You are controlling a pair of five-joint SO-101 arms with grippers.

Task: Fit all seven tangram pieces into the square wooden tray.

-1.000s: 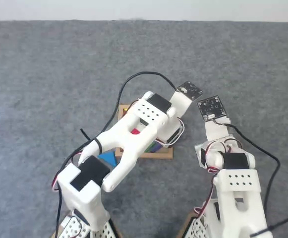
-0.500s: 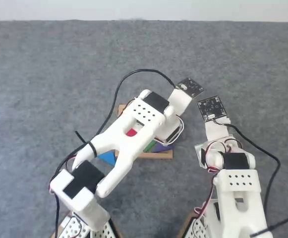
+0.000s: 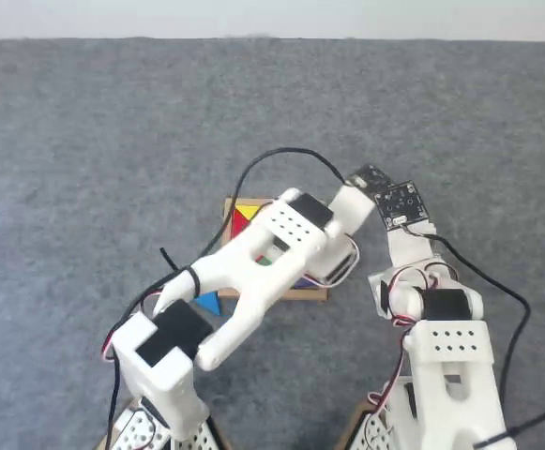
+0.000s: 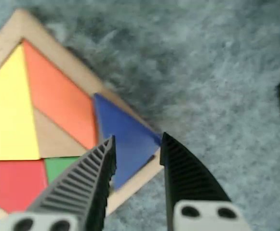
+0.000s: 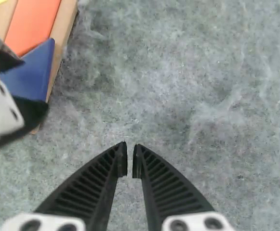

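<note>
Centre of the high view: square wooden tray (image 3: pixel 310 293) on grey felt-like carpet (image 3: pixel 103 131), mostly covered by the white left arm (image 3: pixel 253 272), which lies diagonally across it. 1 black cable (image 3: pixel 281 153) arcs over the arm toward the upper centre. Left gripper (image 4: pixel 138 138) is part open over the dark blue triangle (image 4: pixel 123 120), whose corner overlaps the tray's plain wooden rim. Seated flat inside: yellow triangle (image 4: pixel 9 110), orange piece (image 4: pixel 58 98), red piece (image 4: pixel 9 185), green piece (image 4: pixel 58 167), with 1 bare wood gap (image 4: pixel 58 139) between them. Light blue piece (image 3: pixel 206 303) lies on carpet just outside the tray's lower left corner. Right gripper (image 5: pixel 127 161) is clenched on nothing over bare carpet near the tray. Open carpet spans the upper and left frame.
</note>
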